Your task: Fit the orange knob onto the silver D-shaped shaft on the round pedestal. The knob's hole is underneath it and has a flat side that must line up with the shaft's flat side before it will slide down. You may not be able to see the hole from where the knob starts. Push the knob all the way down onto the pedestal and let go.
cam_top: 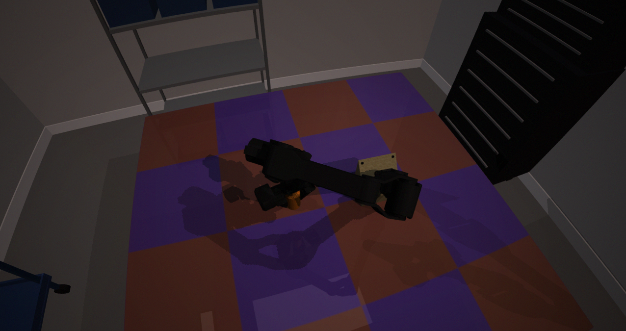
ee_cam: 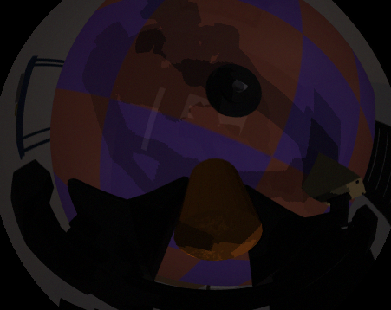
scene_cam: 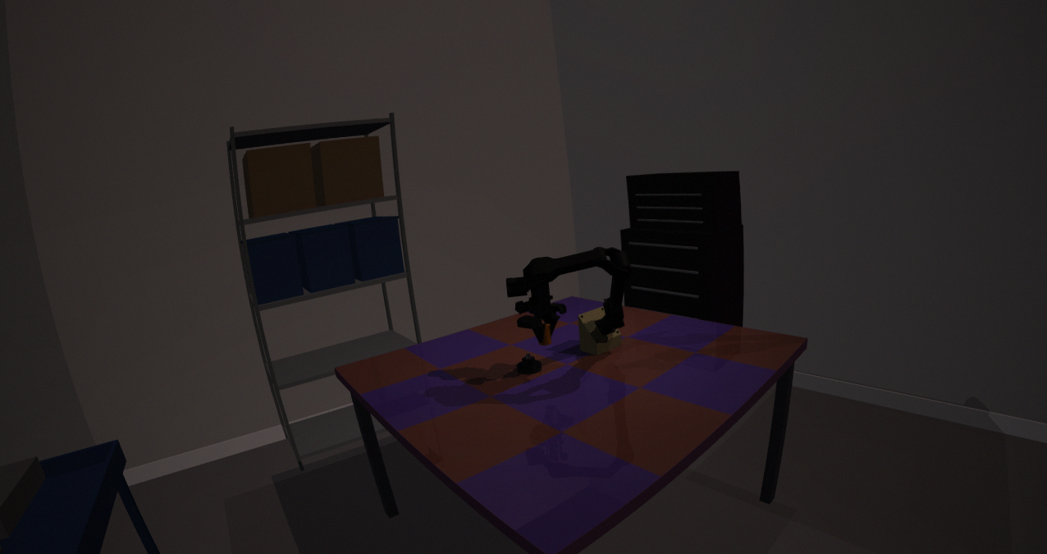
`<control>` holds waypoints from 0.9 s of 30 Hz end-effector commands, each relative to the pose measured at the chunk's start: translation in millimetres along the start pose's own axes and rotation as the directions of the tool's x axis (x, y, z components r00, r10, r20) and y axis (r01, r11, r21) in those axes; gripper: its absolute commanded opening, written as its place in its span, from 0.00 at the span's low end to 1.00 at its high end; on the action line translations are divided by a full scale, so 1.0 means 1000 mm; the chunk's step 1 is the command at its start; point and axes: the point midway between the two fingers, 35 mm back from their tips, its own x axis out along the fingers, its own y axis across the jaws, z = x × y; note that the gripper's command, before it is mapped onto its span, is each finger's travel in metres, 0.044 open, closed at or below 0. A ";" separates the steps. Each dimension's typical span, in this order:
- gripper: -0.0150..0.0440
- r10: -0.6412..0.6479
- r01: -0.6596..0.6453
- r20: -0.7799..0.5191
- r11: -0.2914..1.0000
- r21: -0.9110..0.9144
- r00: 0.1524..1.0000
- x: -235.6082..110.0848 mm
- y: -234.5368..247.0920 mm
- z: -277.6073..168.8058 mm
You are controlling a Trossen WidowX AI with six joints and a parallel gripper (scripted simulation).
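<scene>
My gripper [cam_top: 286, 196] [scene_cam: 541, 326] [ee_cam: 215, 186] is shut on the orange knob [cam_top: 294, 200] [scene_cam: 545, 333] [ee_cam: 216, 203] and holds it upright, well above the checkered table [cam_top: 174, 263] [scene_cam: 659, 418]. The black round pedestal [scene_cam: 528, 364] [ee_cam: 233, 88] stands on the table with the silver shaft [ee_cam: 240, 85] at its centre. In the wrist view it lies ahead of the knob and a little to the right. In the exterior view it sits below and to the left of the knob. In the top view the arm hides it. The knob's hole is not visible.
The arm's tan base block [cam_top: 376, 162] [scene_cam: 589, 341] [ee_cam: 329, 179] stands on the table to the right of the gripper. A metal shelf rack [cam_top: 201, 62] [scene_cam: 322, 258] and a black drawer cabinet [cam_top: 525, 88] [scene_cam: 680, 243] stand beyond the table.
</scene>
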 end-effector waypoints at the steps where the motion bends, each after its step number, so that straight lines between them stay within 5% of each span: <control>1: 0.25 -0.001 0.001 0.007 1.000 -0.003 1.000 0.002 -0.002 0.013; 27: 0.25 0.000 0.000 0.008 1.000 -0.005 1.000 0.032 -0.018 0.091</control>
